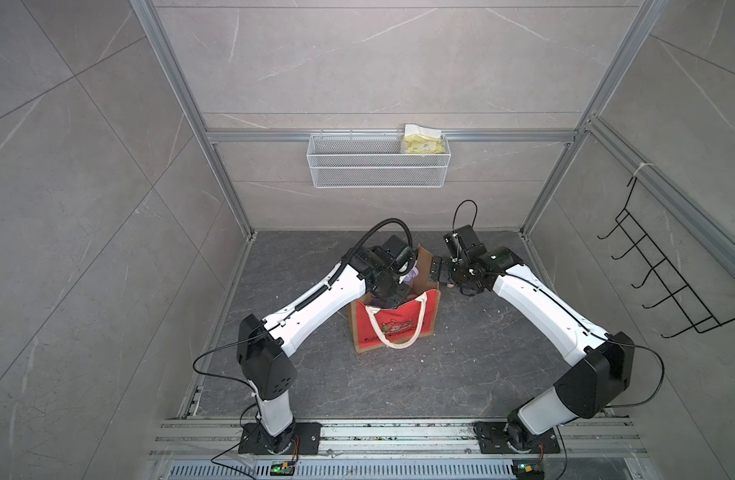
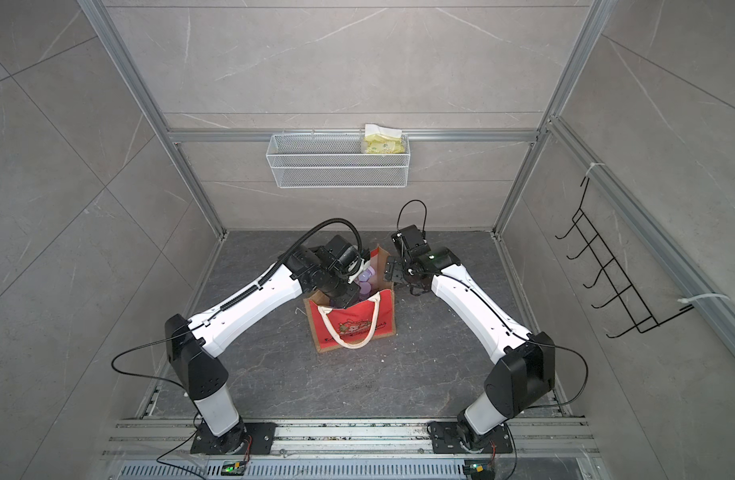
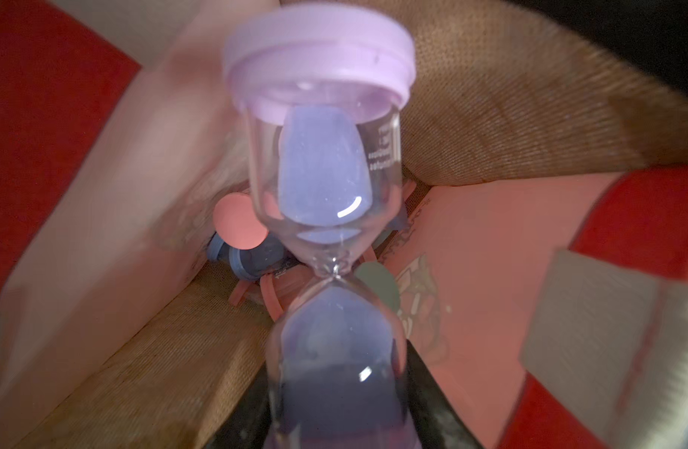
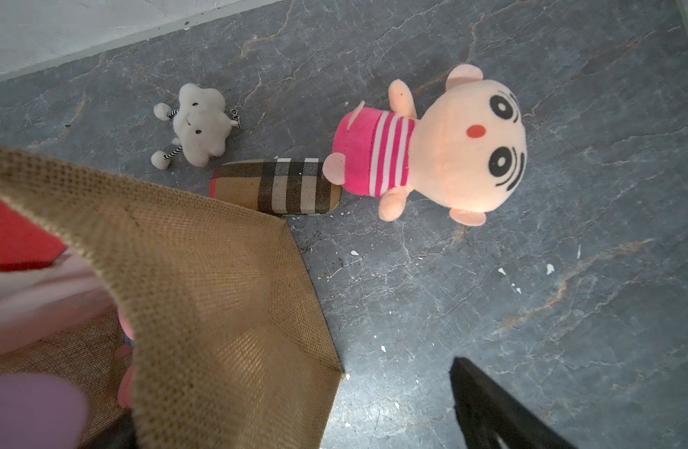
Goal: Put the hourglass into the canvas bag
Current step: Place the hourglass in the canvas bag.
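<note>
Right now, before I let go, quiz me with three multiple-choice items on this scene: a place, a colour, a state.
1. Where is the hourglass? A) wall basket B) at the bag's opening C) on the floor
2. Its cap is: A) green B) lilac C) yellow
3. The right gripper is: A) open B) shut on a handle C) shut on a doll
B: the left gripper holds it between the bag's walls. B: the cap looks lilac. A: its jaws stand wide apart.
</note>
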`<state>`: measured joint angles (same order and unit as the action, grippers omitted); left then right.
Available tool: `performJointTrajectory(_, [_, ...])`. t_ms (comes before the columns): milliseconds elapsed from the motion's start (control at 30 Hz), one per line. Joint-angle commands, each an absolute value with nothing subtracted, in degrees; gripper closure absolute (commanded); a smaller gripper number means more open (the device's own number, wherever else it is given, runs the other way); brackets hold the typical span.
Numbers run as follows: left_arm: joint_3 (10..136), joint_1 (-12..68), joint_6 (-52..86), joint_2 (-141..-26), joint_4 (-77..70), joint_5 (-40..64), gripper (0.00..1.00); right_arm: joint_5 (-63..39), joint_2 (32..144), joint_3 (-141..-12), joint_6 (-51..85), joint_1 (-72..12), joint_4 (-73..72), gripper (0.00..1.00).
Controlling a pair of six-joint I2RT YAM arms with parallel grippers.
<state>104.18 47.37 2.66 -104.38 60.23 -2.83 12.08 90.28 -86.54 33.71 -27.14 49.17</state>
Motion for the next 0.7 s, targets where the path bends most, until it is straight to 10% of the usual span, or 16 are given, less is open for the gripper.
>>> performJointTrajectory(0, [106.29, 46.48, -0.59, -107.41, 61.15, -2.07, 0.98, 11.65, 89.43, -84.87, 35.33, -26.54, 46.73, 0.01])
performJointTrajectory(233, [108.69, 44.43, -0.19, -114.33, 60.49, -0.16, 0.96, 8.54, 89.72, -83.12, 34.98, -26.52, 45.01, 0.0])
performJointTrajectory(667, [109.26, 44.21, 1.32, -118.6, 59.79, 0.74, 0.62, 9.2, 87.38, -82.38, 34.85, -26.47, 44.47, 0.01])
